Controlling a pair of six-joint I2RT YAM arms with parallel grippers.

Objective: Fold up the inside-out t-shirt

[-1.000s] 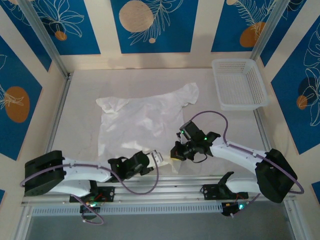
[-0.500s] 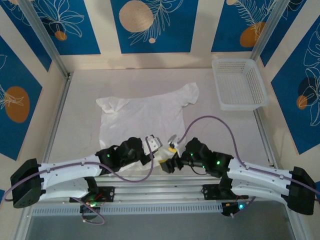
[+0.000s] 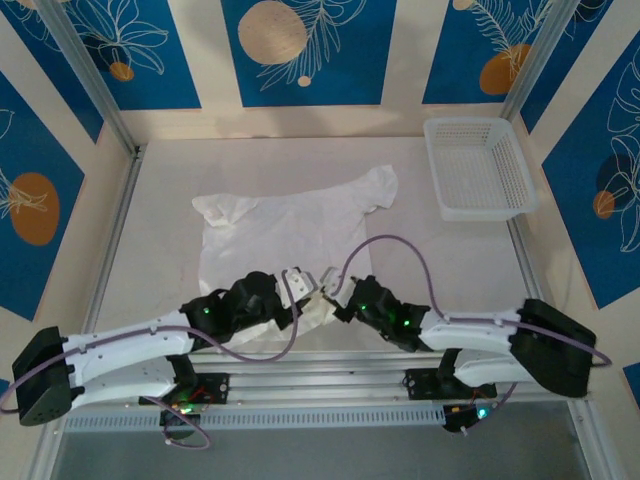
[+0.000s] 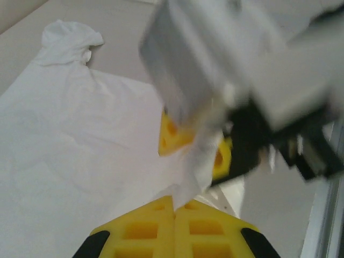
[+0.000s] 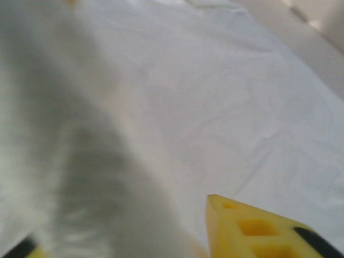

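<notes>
Drawn together since a moment ago at the near hem of the inside-out t-shirt [image 3: 290, 225], which lies spread on the table [image 3: 160, 200], my left gripper [image 4: 174, 207] is clamped tight on a raised pinch and my right gripper [image 4: 196, 148] straddles it (bitten or not, I can't tell), I'd guess for a second hold.

Basket [image 3: 478, 170] right of t-shirt [image 3: 290, 225]

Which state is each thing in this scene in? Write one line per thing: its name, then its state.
White t-shirt: spread out, unfolded and wrinkly, its near edge lifted.
White lattice basket: upright, empty.
Left gripper: shut on the t-shirt's near edge.
Right gripper: fingers either side of a bunch of the t-shirt's cloth; whether it is clamped is unclear.
</notes>
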